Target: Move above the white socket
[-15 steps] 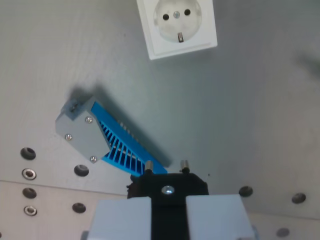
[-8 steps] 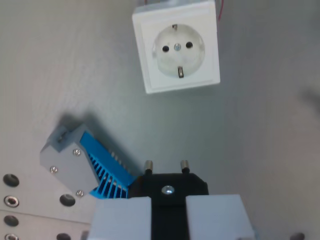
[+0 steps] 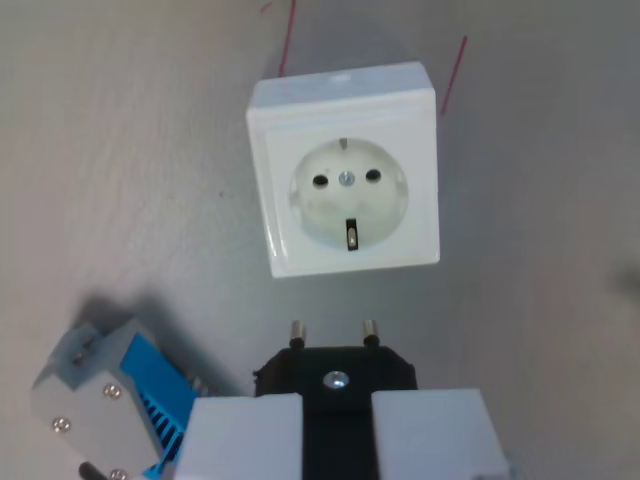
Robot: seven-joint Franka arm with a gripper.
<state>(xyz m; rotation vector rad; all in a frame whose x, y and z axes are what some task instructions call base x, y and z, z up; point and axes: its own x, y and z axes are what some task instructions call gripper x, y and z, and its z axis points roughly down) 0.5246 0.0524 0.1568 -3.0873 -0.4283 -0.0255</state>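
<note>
- Here, at the bottom of the wrist view, the claw point(image 3: 337, 425) is clamped on a black two-pin plug point(image 3: 334, 368): its two pale grey fingers point(image 3: 245, 437) press the plug body from either side, and the two metal pins point up the picture towards the socket.
- Just beyond the pin tips lies the square white plastic wall socket point(image 3: 344, 168), face up on the plain grey table top point(image 3: 120, 150). Its round recess with two holes and an earth contact sits almost in line with the plug, a touch to the wrist view's right of it.
- Over the last second the socket has slid from the top edge of the view down to the middle and has grown larger. The whole scene shifted alike, so the camera and arm travelled towards it; the socket itself did not move.
- Two thin red lines on the table top behind and beside the socket have come into view.
- The grey-and-blue ribbed block with screws point(image 3: 105, 405) has slipped to the lower left corner, and the row of bolt holes has left the picture.
- I judge the approach nearly done: a short further advance should set the pins directly over the holes.
</note>
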